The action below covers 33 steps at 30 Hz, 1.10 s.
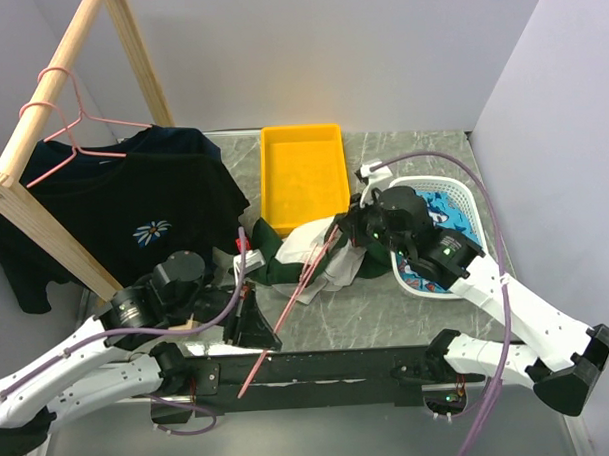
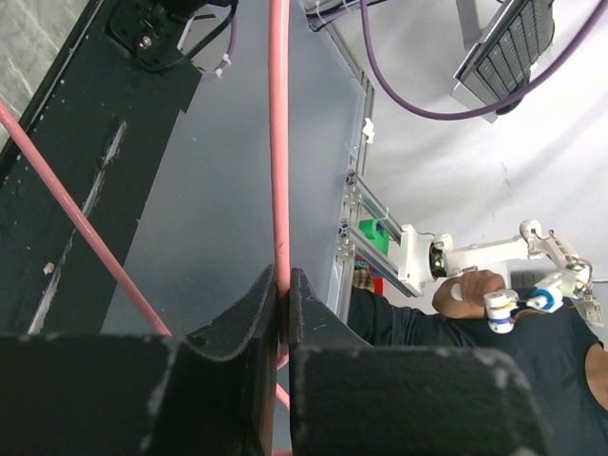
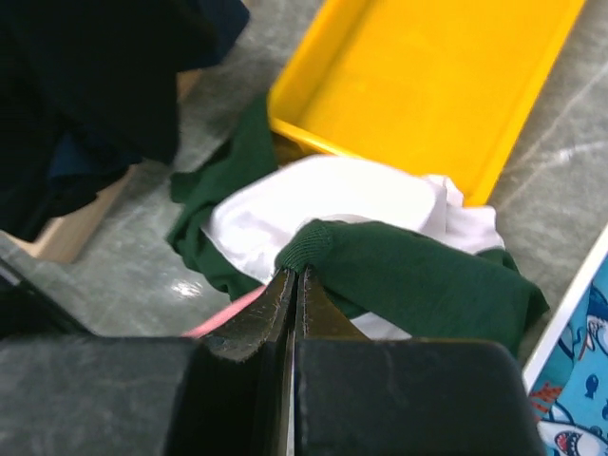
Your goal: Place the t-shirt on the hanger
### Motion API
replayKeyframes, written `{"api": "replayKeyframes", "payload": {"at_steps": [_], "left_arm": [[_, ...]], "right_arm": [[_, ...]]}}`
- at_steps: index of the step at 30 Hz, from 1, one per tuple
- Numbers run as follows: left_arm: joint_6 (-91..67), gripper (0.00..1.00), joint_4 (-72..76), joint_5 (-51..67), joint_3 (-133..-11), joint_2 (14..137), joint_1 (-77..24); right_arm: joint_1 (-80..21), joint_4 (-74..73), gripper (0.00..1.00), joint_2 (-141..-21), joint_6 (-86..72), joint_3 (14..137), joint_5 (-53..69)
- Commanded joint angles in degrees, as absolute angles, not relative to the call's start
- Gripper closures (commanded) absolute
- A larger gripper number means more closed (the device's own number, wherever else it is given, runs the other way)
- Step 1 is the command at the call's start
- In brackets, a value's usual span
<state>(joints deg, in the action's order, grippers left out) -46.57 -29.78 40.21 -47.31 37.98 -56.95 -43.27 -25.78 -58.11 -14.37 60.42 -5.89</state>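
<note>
- Here, the t-shirt (image 1: 299, 249) lies crumpled in the middle of the top view, on the grey counter (image 1: 387, 305) just below the yellow tray (image 1: 305, 173). Its dark green and white parts are bunched together.
- The right claw (image 3: 294, 280) is pressed together on a ribbed green edge of the t-shirt, at the centre of the right wrist view. Whether that edge is the neckband or a hem cannot be told.
- The left claw (image 2: 283, 285) pinches the thin pink wire of the hanger (image 2: 278, 142), which runs straight up the left wrist view. In the top view the hanger slants from lower centre up into the cloth.
- By its look the t-shirt is light and limp. It should sag and drape from any hold and will not keep an opening by itself.
- The ribbed edge seems the best place to take hold, being thicker and less slippery than the body. A pinch in mid-cloth would likely gather both layers and shut the way in.
- The hanger looks light, stiff and smooth. So thin a wire may swivel in a narrow pinch, so a hold near a corner or the hook should resist turning better.
- The black t-shirt (image 1: 154, 203) on the wooden rack (image 1: 21, 138) at upper left and the white basket (image 1: 463, 187) at right stand apart.
</note>
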Motion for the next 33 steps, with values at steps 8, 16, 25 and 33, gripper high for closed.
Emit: {"api": "replayKeyframes", "payload": {"at_steps": [8, 16, 25, 33], "left_arm": [[-45.44, 0.99, -17.59, 39.82, -45.97, 39.81, -57.13], [-45.44, 0.99, -5.37, 32.09, -46.15, 40.7, -57.13], [-45.53, 0.99, 8.43, 21.63, -45.52, 37.88, -57.13], [-42.72, 0.99, 13.43, 18.47, -45.45, 40.61, -57.3]], "right_arm": [[-45.17, -27.86, 1.0, -59.94, -11.34, 74.26, -4.05], [-46.4, -26.63, 1.0, -60.73, -13.53, 76.72, 1.49], [-48.07, -30.49, 1.0, -62.22, -13.8, 85.68, 4.13], [-48.69, -35.84, 0.99, -64.33, -14.68, 90.17, -3.94]]}}
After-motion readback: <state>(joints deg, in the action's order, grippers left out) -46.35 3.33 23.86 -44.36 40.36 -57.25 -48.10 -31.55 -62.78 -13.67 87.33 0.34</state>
